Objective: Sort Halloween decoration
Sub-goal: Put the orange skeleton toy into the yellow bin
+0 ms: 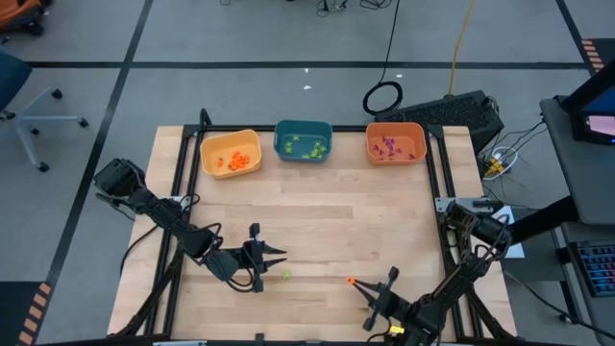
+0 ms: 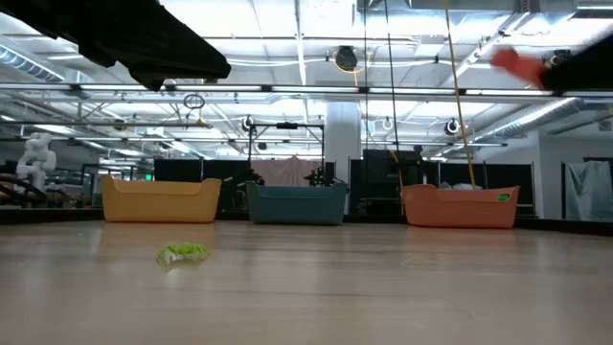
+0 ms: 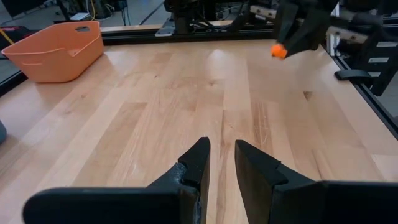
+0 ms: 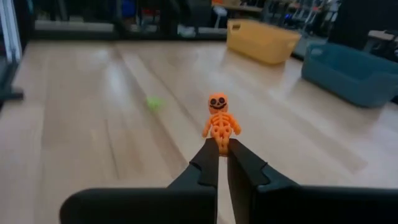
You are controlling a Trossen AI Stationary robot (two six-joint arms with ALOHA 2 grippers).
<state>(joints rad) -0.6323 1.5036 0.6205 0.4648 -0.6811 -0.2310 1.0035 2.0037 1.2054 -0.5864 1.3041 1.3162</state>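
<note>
Halloween decoration is nearly all sorted: orange trinkets [image 1: 235, 160] sit in the yellow bin [image 1: 230, 139], light-green trinkets [image 1: 307, 147] in the teal bin [image 1: 303, 127], purple trinkets [image 1: 389, 146] in the orange bin [image 1: 395, 129], all three bins lined up along the table's [image 1: 317, 231] far edge, so each bin takes one colour. Two arms work the near half. Left gripper [image 1: 280, 256] hangs well above the bare wood, near-left of centre, fingers slightly parted with nothing between them in its wrist view, probably lined up for the loose piece. Right gripper [image 1: 355, 284] is at the near edge, right of centre, lifted off the table, jaws clamped on the feet of an orange skeleton [image 4: 219, 124] held upright at the fingertips; by colour it likely belongs in the yellow bin, on the far left, a long diagonal carry. Smallest: one light-green trinket [image 1: 285, 275] lies loose on the wood just beside the left gripper's tips, apparently the last piece unsorted on the table, likely bound for the teal bin.
</note>
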